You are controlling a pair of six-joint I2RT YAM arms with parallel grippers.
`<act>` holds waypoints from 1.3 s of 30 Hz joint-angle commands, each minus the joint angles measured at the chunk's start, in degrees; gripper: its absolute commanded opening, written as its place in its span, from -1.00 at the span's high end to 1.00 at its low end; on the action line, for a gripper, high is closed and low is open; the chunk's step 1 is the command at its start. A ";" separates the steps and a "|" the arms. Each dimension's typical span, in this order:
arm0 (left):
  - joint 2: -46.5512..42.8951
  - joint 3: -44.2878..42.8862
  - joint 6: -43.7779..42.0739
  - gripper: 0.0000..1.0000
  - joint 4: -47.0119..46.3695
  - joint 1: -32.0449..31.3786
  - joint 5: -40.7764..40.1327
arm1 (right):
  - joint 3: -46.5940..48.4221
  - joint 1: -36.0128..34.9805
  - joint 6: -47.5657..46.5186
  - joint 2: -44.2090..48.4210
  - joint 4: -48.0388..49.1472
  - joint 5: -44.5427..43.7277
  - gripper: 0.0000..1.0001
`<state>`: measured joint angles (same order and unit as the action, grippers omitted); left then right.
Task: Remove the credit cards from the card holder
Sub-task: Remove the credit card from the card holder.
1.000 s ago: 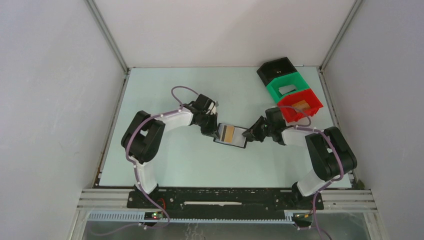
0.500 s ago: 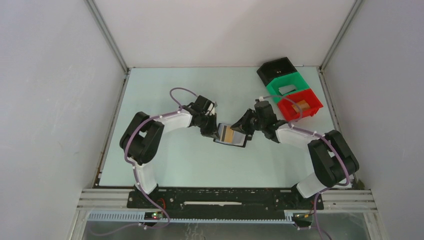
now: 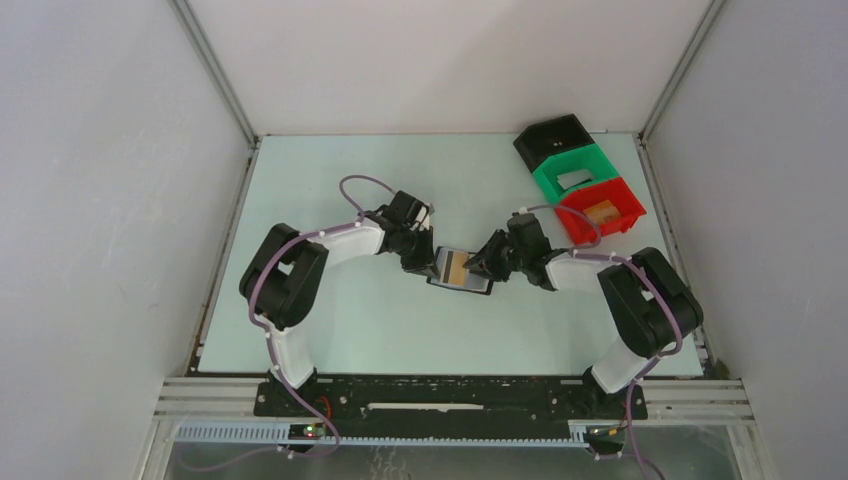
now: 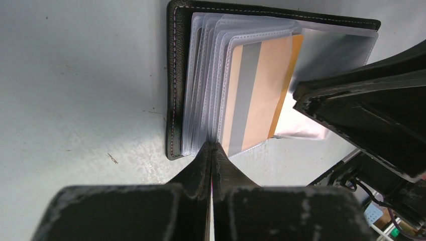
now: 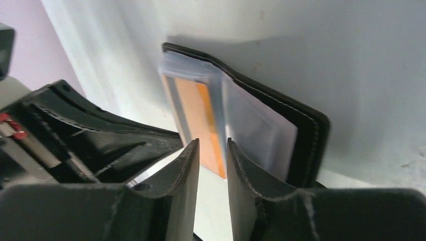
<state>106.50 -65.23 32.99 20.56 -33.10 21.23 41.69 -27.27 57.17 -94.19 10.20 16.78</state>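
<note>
1. Spotting the card holder point(image 3: 461, 270) flat and open near the middle of the desk point(image 3: 330, 180), right between the left arm point(image 3: 340, 240) and the right arm point(image 3: 580, 270).
2. Checking the left jaws: clenched tight, tips meeting right at the near edge of the clear sleeves point(image 4: 201, 75) that fan out from the black cover. Cannot tell whether pinching a sleeve or only pressing on it.
3. Picking out an orange card point(image 4: 261, 90) with a grey stripe, sitting in the top sleeve.
4. Moving to the right jaws: released, only a narrow gap, nothing between them. Hovering low over the other half of the card holder, tips just beside the edge of the orange card.
5. Glancing to the far right corner of the desk: black bin point(image 3: 530, 145), green bin point(image 3: 600, 158) and red bin point(image 3: 628, 205) in a touching row, well apart from the card holder.
6. Seeing a pale card point(image 3: 573, 180) in the green bin and an orange-tan piece point(image 3: 603, 210) in the red one.
</note>
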 commanded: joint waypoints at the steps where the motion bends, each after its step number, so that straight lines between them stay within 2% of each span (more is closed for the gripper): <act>1: 0.09 -0.40 -0.72 1.00 2.01 -1.26 -1.04 | -3.06 0.47 1.22 -0.79 7.43 0.59 0.33; 4: 0.22 -0.76 -0.91 1.00 2.28 -1.18 -1.15 | -3.75 0.59 1.72 -2.10 9.35 1.54 0.42; 13: 0.55 -0.95 -1.15 1.00 2.47 -1.17 -0.66 | -4.11 0.50 3.25 -4.49 13.68 4.33 0.43; 17: 0.35 -1.03 -1.17 1.00 2.53 -1.18 -0.58 | -5.15 0.93 3.75 -3.99 15.27 4.78 0.68; 19: 0.09 -0.95 -1.13 1.00 2.71 -1.17 -0.89 | -6.29 1.65 3.42 -2.54 14.89 4.47 1.00; 33: -0.78 -0.05 -0.06 1.00 1.92 -1.09 -0.90 | -9.35 5.28 -1.63 3.10 11.39 4.87 1.00; 39: -6.72 0.69 0.32 0.98 -0.76 -1.09 -3.09 | -5.39 5.36 -6.94 -1.74 14.48 14.67 1.00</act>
<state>105.93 -65.14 33.04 22.15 -33.91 20.43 32.88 -21.98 55.24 -93.51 21.80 24.51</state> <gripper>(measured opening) 0.005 0.007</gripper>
